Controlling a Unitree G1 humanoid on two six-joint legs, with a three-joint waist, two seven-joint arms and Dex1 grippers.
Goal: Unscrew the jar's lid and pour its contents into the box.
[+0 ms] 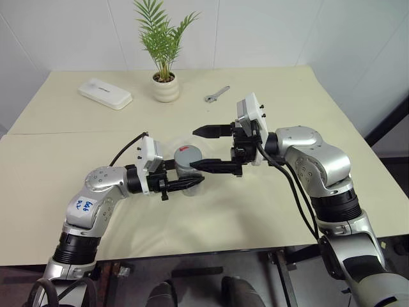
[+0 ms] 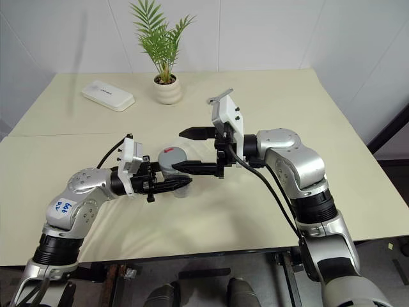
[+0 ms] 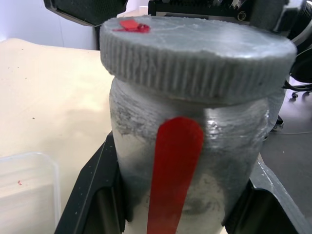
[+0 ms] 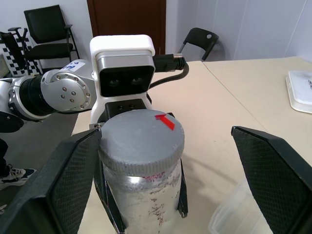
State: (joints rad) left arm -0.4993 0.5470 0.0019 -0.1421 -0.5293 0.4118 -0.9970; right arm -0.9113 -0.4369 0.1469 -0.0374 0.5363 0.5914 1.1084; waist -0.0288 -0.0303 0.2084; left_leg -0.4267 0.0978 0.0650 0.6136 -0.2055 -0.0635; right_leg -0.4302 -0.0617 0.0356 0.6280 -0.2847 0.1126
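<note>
Jar (image 1: pixel 187 167), small, grey and translucent, is held upright above the bench (image 1: pixel 268 211) near the middle of the left eye view, with its lid (image 1: pixel 189 153) on. The left claw (image 1: pixel 185 183) comes in from nine o'clock and is clamped tight on the jar's body. The right claw (image 1: pixel 206 148) comes in from three o'clock with its black fingers spread wide, one above and behind the lid, one just beside it, gripping nothing. A white plant pot (image 1: pixel 165 88) and a flat white case (image 1: pixel 105 93) sit far back toward twelve and eleven o'clock.

In the left wrist view, the jar fills the frame between the two dark fingers, a red stripe (image 3: pixel 173 170) running down its side. The box (image 3: pixel 27 192), clear plastic, lies on the bench at eight o'clock.

In the right wrist view, the lid bears a red mark (image 4: pixel 165 121) and stands between the wide-open fingers (image 4: pixel 273 170), nearer the one at nine o'clock.

Judging by this, unscrewing has not begun. Next, the right claw needs to centre on the lid, close, then twist.
</note>
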